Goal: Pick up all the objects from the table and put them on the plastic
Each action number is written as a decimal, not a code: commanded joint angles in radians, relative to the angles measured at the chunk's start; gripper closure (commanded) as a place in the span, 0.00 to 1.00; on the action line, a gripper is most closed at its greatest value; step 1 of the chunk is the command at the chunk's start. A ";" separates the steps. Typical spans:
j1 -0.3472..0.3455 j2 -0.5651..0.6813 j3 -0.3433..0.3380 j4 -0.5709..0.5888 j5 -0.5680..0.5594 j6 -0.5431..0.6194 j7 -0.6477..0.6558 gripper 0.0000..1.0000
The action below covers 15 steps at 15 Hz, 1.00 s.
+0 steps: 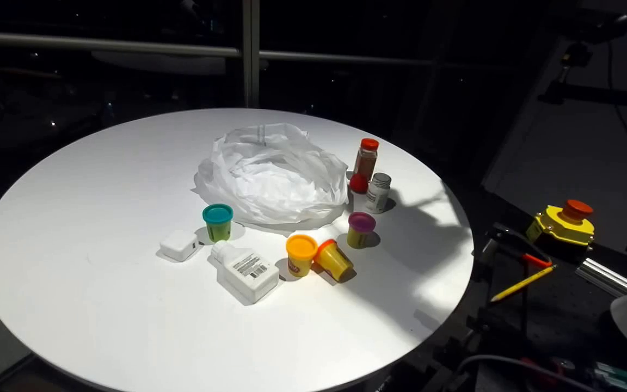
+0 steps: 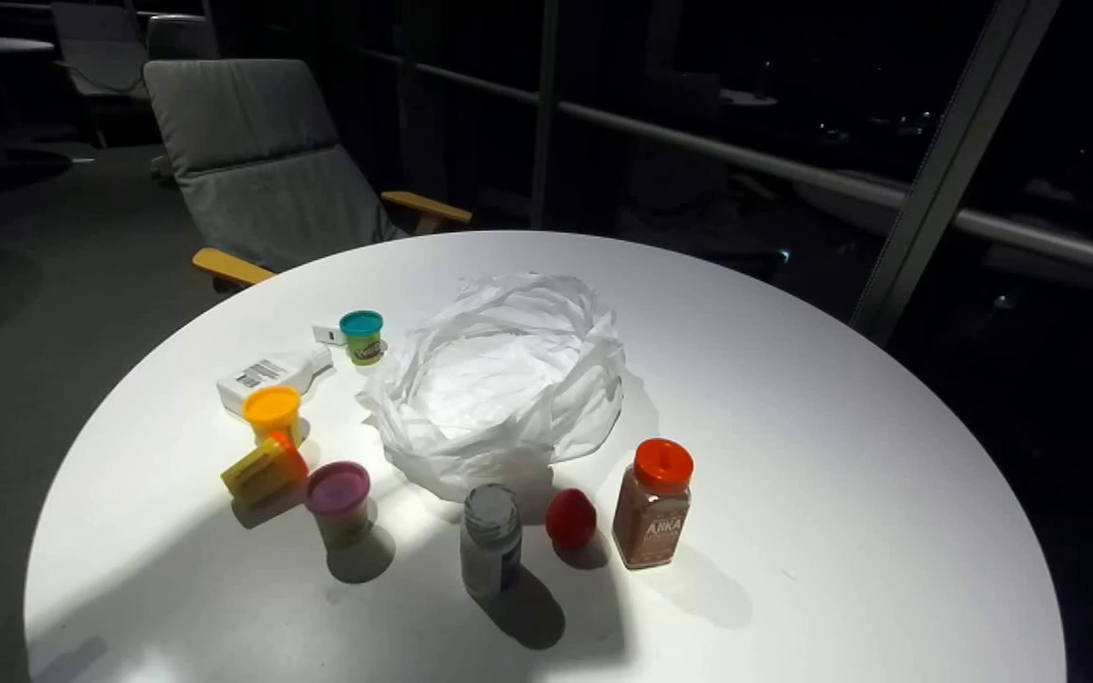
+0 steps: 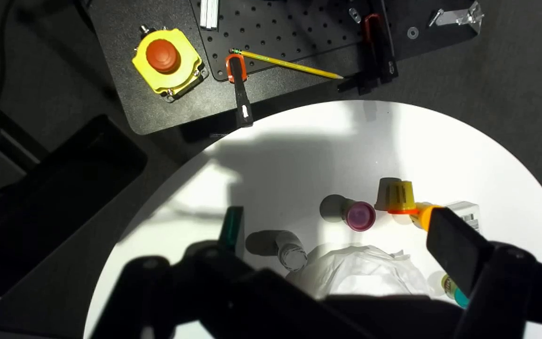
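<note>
Sideways bottle [image 1: 249, 274], neck toward teal cup [image 1: 218, 222]

Stop button [image 3: 167, 62]: yellow with a red top, up and left of the pincer [image 3: 339, 228] in the wrist view.
Pencil [image 3: 290, 65]: yellow, above the pincer and slightly left in that view, its tip toward the right.
Clamp [image 3: 241, 92]: black and orange-red, above and left of the pincer, its coloured end near the pencil's eraser end.
Dark tool [image 3: 378, 49]: black and red, kind hard to tell, above the pincer and slightly right.
Perforated board [image 3: 275, 28]: black, above the pincer, the pencil lying across its edge.
Metal bar [image 3: 209, 14]: pale, up and left of the pincer.
Chair [image 2: 252, 161]: grey with wooden armrests, in an exterior view; place from the pincer cannot be told.
</note>
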 commanded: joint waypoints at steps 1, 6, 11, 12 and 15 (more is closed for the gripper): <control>-0.014 0.003 0.011 0.002 0.006 -0.002 -0.007 0.00; 0.019 0.230 0.044 0.124 0.009 0.039 0.003 0.00; 0.005 0.510 0.067 0.240 0.006 0.198 0.106 0.00; 0.002 0.562 0.064 0.256 0.019 0.253 0.143 0.00; -0.008 0.706 0.051 0.291 0.064 0.437 0.246 0.00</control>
